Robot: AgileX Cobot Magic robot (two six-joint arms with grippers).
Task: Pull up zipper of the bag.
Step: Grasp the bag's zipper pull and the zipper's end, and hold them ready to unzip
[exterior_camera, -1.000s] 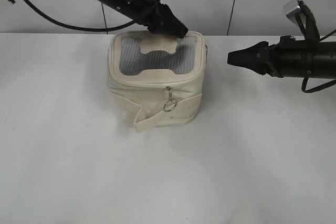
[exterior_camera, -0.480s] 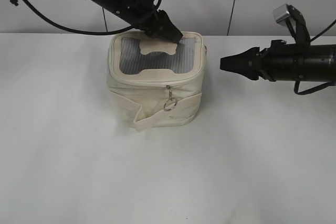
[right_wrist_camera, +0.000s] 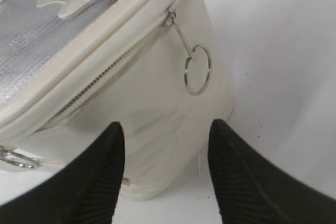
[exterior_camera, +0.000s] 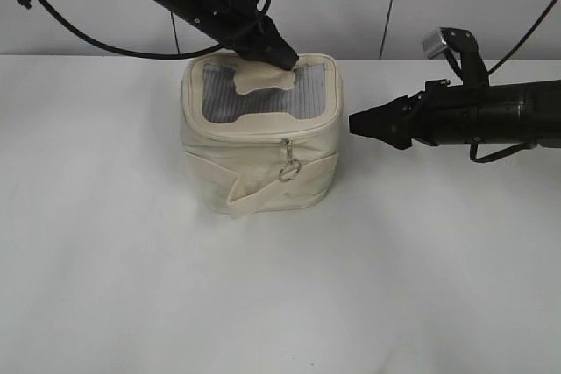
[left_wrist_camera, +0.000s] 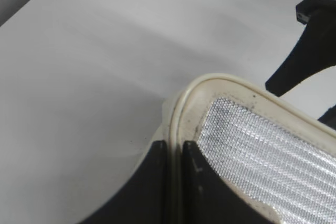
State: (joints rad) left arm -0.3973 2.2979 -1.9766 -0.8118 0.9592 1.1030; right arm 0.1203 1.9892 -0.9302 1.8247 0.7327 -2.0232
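A small cream bag [exterior_camera: 261, 137] sits mid-table on a white table [exterior_camera: 280, 304], with open surface all around it. The left gripper [left_wrist_camera: 175, 156] pinches the bag's back top rim, its fingers nearly together. The right gripper [right_wrist_camera: 165, 145] hovers beside the bag's right side, fingers spread, holding nothing. The zipper [right_wrist_camera: 110, 72] runs under the rim there; a ring pull [right_wrist_camera: 197, 70] hangs loose.

The small boxy cream faux-leather bag [exterior_camera: 261, 142] has a grey mesh top panel [exterior_camera: 263, 98] with a fine woven grid and a plain cream bone-shaped patch [exterior_camera: 260, 77]. Its cream zipper [right_wrist_camera: 110, 72] carries a silver metal ring pull [right_wrist_camera: 197, 76]. Both grippers are black; the table [exterior_camera: 105, 260] is white.
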